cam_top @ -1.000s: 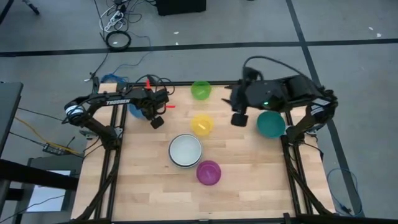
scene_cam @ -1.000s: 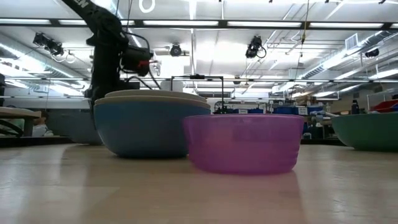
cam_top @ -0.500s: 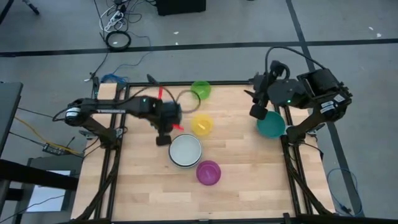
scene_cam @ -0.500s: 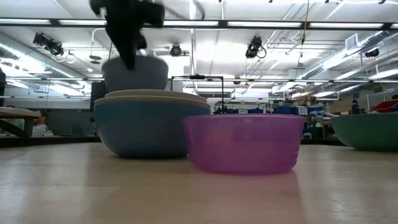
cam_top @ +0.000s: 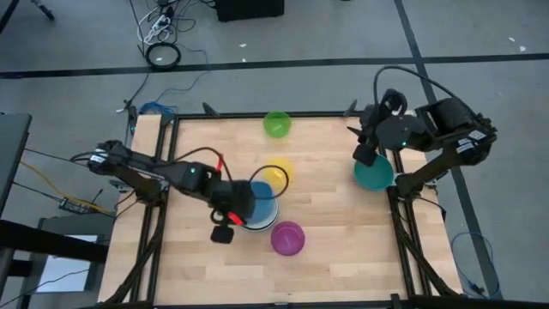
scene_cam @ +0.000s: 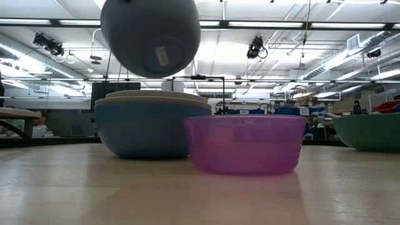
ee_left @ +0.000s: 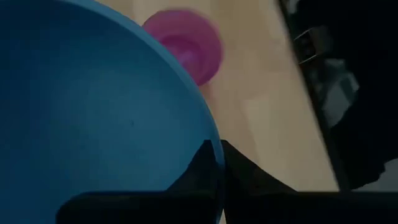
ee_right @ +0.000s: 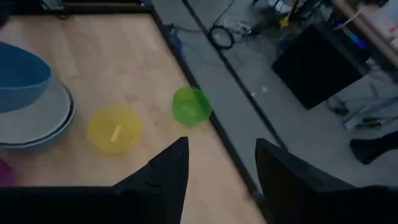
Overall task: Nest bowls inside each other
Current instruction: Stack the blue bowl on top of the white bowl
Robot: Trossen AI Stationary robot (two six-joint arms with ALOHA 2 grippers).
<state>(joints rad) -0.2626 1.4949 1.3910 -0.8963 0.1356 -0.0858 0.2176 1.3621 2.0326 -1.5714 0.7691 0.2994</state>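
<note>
My left gripper [cam_top: 233, 220] is shut on a blue bowl [cam_top: 261, 192], which hangs tilted over a stack of whitish bowls in a larger blue bowl [cam_top: 257, 221] at the table's middle. In the low view the held bowl [scene_cam: 150, 37] shows its underside above the stack [scene_cam: 150, 131]. Resting on their bases are a magenta bowl [cam_top: 287, 238], a yellow bowl [cam_top: 277, 172], a green bowl [cam_top: 276, 123] and a teal bowl [cam_top: 374, 174]. My right gripper [cam_top: 366, 154] hovers open above the teal bowl's far-left side with nothing between its fingers [ee_right: 163, 177]. My left gripper pinches the blue bowl's rim [ee_left: 213, 155], with one finger [ee_left: 186, 183] inside the bowl and the other outside. The bowl is lifted clear of the stack. It hangs tilted, its underside turned toward the table's near edge.
The black table frame [cam_top: 163, 163] runs along both sides, with the arm bases on it. Bare wood lies along the near edge and at the far left. Cables trail on the floor beyond the far edge.
My left gripper has swung from the table's far left toward its middle and near side, rising and rolling, and has carried the blue bowl up over the stack, where it now hangs tipped. My right gripper has drawn back toward the table's right edge, still open.
</note>
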